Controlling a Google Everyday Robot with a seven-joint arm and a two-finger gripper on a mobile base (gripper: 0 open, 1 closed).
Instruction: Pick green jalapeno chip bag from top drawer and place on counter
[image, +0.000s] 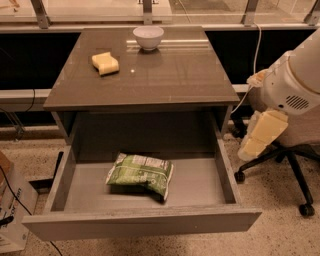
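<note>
While gripper (253, 146) hangs beside drawer (145, 223) | 1 bag (141, 175) inside | 1 sponge (105, 63) | 1 bowl (148, 37)

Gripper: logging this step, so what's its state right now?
Gripper: fully open; it hangs right of the top drawer, apart from the green jalapeno chip bag.

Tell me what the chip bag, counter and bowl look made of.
Chip bag: crinkled foil or plastic film, slight sheen. Counter: glossy, reflective laminate or glass, mirroring the bowl. Bowl: smooth white, probably ceramic or plastic. Gripper hangs right of the drawer.
</note>
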